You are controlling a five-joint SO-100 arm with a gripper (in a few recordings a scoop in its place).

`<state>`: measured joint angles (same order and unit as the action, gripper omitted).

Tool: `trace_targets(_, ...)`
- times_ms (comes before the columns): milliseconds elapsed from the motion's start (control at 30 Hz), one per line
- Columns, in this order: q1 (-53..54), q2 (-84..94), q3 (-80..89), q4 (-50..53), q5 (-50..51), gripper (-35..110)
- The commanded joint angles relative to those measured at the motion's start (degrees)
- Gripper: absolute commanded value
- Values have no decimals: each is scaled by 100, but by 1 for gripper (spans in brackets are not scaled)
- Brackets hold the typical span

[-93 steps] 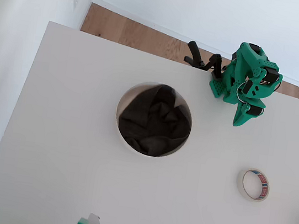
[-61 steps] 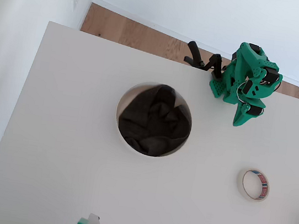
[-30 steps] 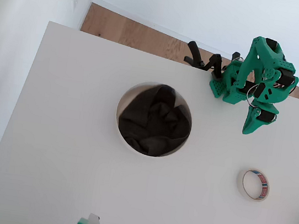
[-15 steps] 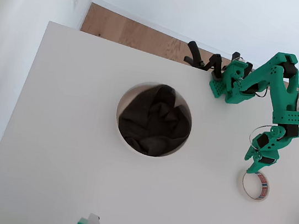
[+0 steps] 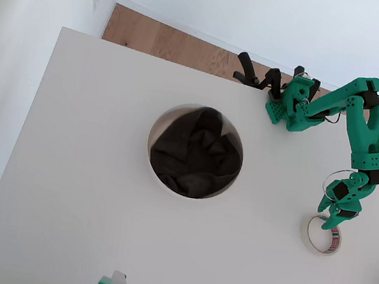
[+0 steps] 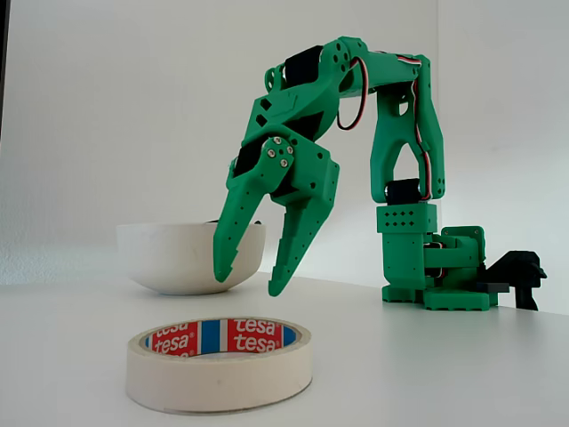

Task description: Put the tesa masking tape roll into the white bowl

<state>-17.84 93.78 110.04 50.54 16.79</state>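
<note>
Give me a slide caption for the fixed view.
Open green gripper poised above the tesa tape roll, white bowl behind.

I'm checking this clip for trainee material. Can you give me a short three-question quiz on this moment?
1. True or false: the tesa masking tape roll already lies inside the white bowl.
2. How does the gripper stand in the fixed view? A) open, tips pointing down, above the table behind the roll; B) shut on the roll; C) inside the bowl.
3. Fill in: in the overhead view, the bowl holds a dark ____.

Key:
1. False. The roll lies flat on the table, apart from the bowl.
2. A.
3. Cloth.
</note>
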Motion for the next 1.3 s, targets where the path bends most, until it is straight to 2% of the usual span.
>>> trace_targets(0, -88, 44, -352, -123, 123, 18)
trace_targets(433, -185, -220, -352, -334, 229, 17)
trace_targets(1267, -580, 123, -562, 176, 325, 17)
